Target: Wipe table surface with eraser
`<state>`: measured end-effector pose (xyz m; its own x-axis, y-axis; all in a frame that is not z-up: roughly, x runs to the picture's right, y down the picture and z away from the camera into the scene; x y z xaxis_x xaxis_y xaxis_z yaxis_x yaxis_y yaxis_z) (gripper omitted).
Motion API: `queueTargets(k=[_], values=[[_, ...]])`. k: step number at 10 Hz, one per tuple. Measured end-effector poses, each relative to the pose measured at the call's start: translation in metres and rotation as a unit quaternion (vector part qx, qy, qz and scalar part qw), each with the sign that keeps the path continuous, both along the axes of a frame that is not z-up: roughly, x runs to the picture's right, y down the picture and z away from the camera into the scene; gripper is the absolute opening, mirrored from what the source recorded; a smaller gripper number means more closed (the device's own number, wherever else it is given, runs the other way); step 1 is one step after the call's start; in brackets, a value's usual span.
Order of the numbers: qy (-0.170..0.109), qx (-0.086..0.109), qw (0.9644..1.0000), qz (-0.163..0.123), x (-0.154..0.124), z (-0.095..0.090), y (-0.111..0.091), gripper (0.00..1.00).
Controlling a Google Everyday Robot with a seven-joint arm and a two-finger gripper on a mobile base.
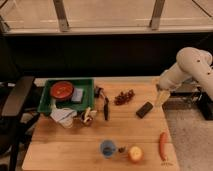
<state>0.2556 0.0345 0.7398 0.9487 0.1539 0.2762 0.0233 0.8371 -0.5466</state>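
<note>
The table surface is a light-brown wooden plank top filling the lower middle of the camera view. The eraser, a small flat black block, lies on it near the right edge, turned at an angle. My gripper hangs from the white arm at the right, just right of the eraser and well above the table's edge. It holds nothing that I can see.
A green tray at the left holds a red bowl and a grey-blue sponge. A crumpled cloth, a black-handled tool, grapes, a blue cup, an apple and a carrot lie on the table. A black chair stands left.
</note>
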Motion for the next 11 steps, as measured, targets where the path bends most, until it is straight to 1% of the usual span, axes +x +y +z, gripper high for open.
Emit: queueTargets(k=[1, 2, 3, 4, 5, 6, 7, 8, 9, 11], values=[[-0.028, 0.022, 0.9978, -0.056, -0.016, 0.006, -0.001, 0.8], [-0.048, 0.041, 0.9932, -0.098, -0.027, 0.013, -0.002, 0.8], [-0.049, 0.054, 0.9906, -0.116, -0.028, 0.019, -0.003, 0.8], [-0.04, 0.063, 0.9897, -0.122, -0.026, 0.026, -0.005, 0.8], [-0.018, 0.073, 0.9896, -0.123, -0.02, 0.043, -0.011, 0.8], [-0.006, 0.077, 0.9896, -0.121, -0.013, 0.054, -0.014, 0.8], [0.012, 0.08, 0.9901, -0.115, 0.004, 0.065, -0.016, 0.8], [0.023, 0.084, 0.9916, -0.096, 0.02, 0.072, -0.015, 0.8], [0.03, 0.086, 0.9923, -0.084, 0.031, 0.074, -0.014, 0.8], [0.026, 0.086, 0.9923, -0.085, 0.026, 0.075, -0.015, 0.8]])
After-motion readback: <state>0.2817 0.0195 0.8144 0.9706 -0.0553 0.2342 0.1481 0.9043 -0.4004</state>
